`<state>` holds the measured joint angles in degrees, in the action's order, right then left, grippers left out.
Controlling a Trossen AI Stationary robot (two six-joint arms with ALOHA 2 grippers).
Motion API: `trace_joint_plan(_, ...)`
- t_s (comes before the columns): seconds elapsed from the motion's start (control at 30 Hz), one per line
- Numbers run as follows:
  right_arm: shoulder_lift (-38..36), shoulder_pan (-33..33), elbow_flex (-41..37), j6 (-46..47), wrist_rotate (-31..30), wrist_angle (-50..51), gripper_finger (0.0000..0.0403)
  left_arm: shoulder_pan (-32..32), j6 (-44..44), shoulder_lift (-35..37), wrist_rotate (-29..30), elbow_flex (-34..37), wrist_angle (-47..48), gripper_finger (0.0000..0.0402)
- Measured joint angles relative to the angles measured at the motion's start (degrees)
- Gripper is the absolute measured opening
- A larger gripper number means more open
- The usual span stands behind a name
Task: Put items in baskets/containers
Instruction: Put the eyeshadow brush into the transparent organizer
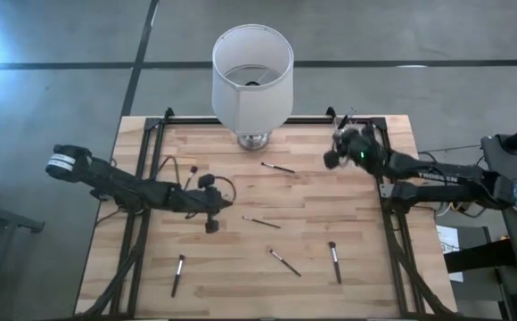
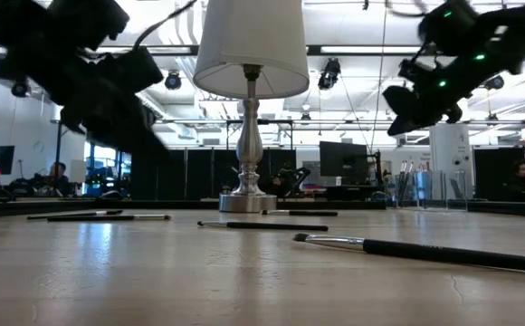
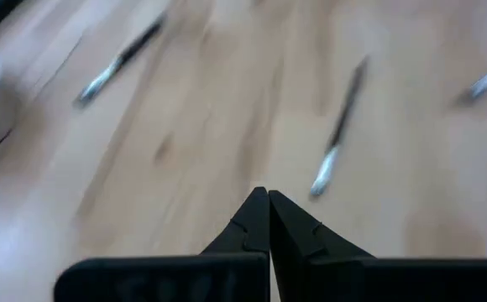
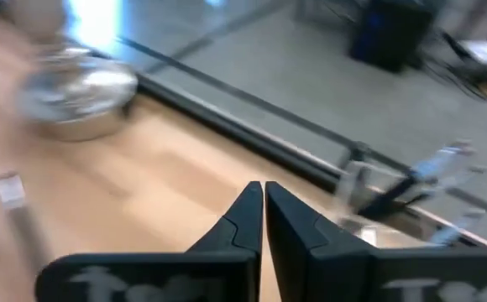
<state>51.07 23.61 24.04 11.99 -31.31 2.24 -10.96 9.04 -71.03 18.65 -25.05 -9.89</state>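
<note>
Overhead, the left gripper hangs clenched and empty mid-bench, a makeup brush just beside it. Right gripper, likewise clenched, hovers near the clear holder. Several other brushes lie scattered on the bench.

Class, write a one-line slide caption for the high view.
Both grippers shut, left gripper and right gripper above scattered makeup brushes.

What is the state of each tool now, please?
Left tool: closed, holding nothing, above the table.
Right tool: closed, holding nothing, raised near the clear holder.
</note>
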Motion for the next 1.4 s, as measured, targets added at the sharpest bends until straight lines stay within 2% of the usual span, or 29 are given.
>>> trace_joint_plan(0.1,-2.4,-8.1,-3.5,-0.1,-2.8,-5.2,0.0009,-1.7,5.2,-0.2,3.2,-4.5,14.5,0.0000)
trace_joint_plan(0.2,-3.5,-15.4,-6.1,-1.0,-6.0,-10.7,0.0009,-1.6,9.3,-0.8,4.0,-6.3,22.1,0.0000)
trace_joint_plan(0.3,-3.8,-21.2,-7.6,-2.4,-8.6,-15.1,0.0009,0.5,10.9,-0.7,4.9,-5.5,23.6,0.0000)
trace_joint_plan(0.43,-3.7,-26.1,-8.5,-4.1,-11.0,-17.8,0.0009,4.5,12.3,-0.8,0.6,-4.4,21.6,0.0000)
trace_joint_plan(0.57,-3.7,-27.4,-8.7,-4.2,-12.1,-17.9,0.0008,7.1,10.9,-1.3,-0.6,-4.9,20.8,0.0005)
trace_joint_plan(0.77,-3.3,-27.4,-8.8,-3.5,-12.4,-18.0,0.0008,10.5,10.3,-2.0,-5.0,-5.3,20.5,0.0053)
trace_joint_plan(0.9,-3.3,-27.4,-8.8,-3.4,-12.4,-18.1,0.0008,12.3,10.3,-2.6,-5.8,-4.8,20.7,0.0073)
trace_joint_plan(1.23,-2.8,-27.4,-8.9,-3.2,-12.2,-17.9,0.0008,13.4,7.1,-6.7,-6.5,-4.7,19.9,0.0076)
trace_joint_plan(1.4,-2.3,-27.4,-8.8,-3.0,-12.2,-18.0,0.0008,13.6,4.8,-10.2,-7.1,-4.8,16.5,0.0076)
